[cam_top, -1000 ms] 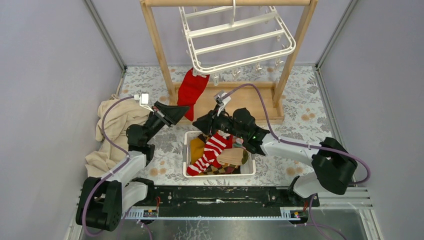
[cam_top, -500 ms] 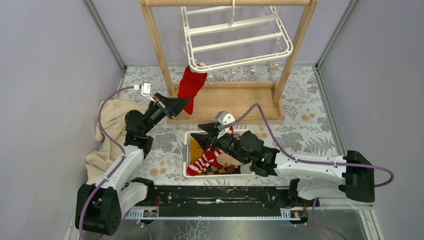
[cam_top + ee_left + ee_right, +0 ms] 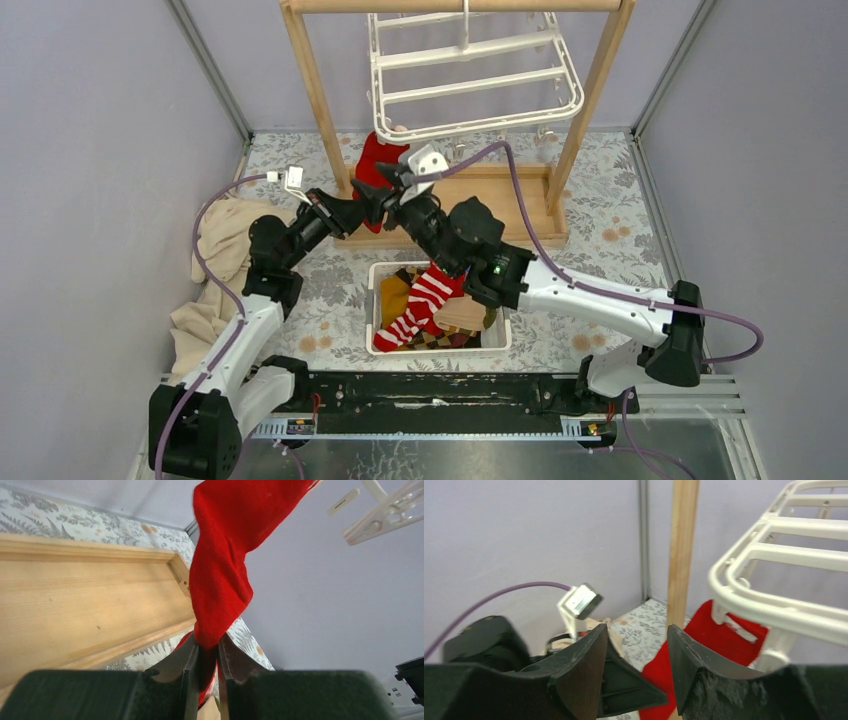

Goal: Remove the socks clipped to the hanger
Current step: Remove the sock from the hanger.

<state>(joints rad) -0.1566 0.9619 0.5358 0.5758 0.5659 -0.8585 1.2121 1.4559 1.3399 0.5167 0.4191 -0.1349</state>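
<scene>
Only 1 red sock (image 3: 220,580) hangs from the hanger (image 3: 784,611), left jaws pinching it, right jaws spread.

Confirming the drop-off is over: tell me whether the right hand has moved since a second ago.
Yes. The right hand has left the white basket and moved toward the wooden rack, reaching the red sock.
</scene>
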